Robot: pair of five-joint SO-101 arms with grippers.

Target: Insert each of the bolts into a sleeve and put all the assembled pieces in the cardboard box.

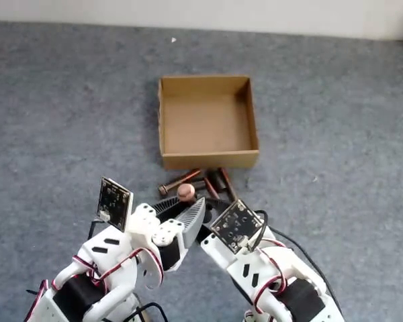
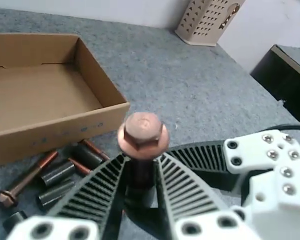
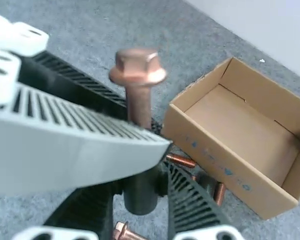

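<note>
While left gripper (image 2: pixel 141 166) clamps bolt (image 2: pixel 142 134) upright, right gripper (image 3: pixel 140 186) clamps sleeve (image 3: pixel 140 199) beneath.

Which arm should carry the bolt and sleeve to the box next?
Probably right. The right gripper clamps the sleeve under the upright bolt, so the bolt should stay seated. The left gripper grips only the bolt; released, the sleeve might slide off.

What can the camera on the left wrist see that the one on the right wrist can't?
Left wrist view: a perforated beige stand and a dark cabinet in the background. Right wrist view: a plain look at the dark sleeve gripped in the right hand, directly under the bolt. Both: the cardboard box, the grey carpet, and the upright copper bolt clamped in the left hand.
</note>
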